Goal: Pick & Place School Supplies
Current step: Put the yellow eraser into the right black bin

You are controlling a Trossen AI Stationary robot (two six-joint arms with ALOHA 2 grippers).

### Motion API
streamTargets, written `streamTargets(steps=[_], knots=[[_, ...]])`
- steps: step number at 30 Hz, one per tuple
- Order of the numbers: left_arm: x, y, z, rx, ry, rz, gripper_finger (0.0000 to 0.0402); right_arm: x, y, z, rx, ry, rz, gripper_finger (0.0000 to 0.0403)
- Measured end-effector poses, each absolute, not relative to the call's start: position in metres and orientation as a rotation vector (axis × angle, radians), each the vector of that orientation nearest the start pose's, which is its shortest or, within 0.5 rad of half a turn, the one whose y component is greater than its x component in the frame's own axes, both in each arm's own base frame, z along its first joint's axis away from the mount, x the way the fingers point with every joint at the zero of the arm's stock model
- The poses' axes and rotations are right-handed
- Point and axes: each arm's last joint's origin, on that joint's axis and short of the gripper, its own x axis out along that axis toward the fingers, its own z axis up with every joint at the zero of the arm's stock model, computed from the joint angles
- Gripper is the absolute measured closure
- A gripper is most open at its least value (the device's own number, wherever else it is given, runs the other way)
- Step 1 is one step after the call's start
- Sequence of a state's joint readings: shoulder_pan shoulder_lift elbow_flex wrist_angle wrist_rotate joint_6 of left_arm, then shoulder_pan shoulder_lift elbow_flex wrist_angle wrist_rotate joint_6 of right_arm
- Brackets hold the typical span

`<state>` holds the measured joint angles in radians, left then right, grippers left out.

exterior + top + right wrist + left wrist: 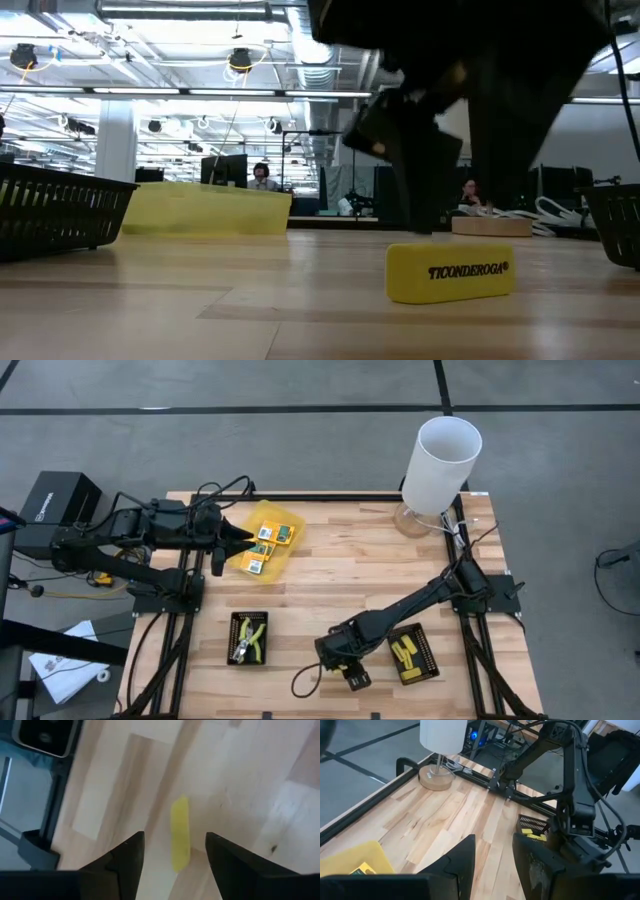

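- While the right gripper [170,855] hangs low over the front of the table [340,570], its jaws are spread and empty, with one yellow eraser [180,840] lying on the wood between the fingers, not touched.
- Same eraser [450,272] from table level: on its long narrow edge on the wood, dark arm right behind it.
- More yellow pieces [405,655] sit in the black tray [428,660] just beside that gripper.
- Left gripper [240,540] hovers at the yellow container [262,520] at the back left, jaws apart, nothing in them.
- The packets [266,547] are in that container.
- Pliers [247,640] lie in the other black tray [233,630], front left.
- White lamp [438,465] at the back right.
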<state>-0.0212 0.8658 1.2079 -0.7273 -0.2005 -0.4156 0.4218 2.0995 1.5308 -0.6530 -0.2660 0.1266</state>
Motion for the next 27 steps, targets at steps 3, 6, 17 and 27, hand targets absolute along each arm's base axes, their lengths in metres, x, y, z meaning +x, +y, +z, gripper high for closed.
streamTargets(steps=[3, 6, 17, 27], knots=[[0.149, 0.003, 0.407, -0.367, 0.340, 0.254, 0.0275, 0.382, 0.177, 0.152, 0.029, 1.288, 0.501, 0.0204], [0.149, 0.003, 0.407, -0.367, 0.340, 0.254, 0.0275, 0.380, 0.175, 0.145, 0.033, 1.291, 0.493, 0.0206], [0.149, 0.003, 0.407, -0.378, 0.338, 0.255, 0.0275, 0.379, 0.170, 0.134, 0.052, 1.264, 0.483, 0.0210], [0.155, 0.002, 0.405, -0.379, 0.361, 0.243, 0.0275, 0.379, 0.164, 0.129, 0.078, 1.254, 0.466, 0.0251]])
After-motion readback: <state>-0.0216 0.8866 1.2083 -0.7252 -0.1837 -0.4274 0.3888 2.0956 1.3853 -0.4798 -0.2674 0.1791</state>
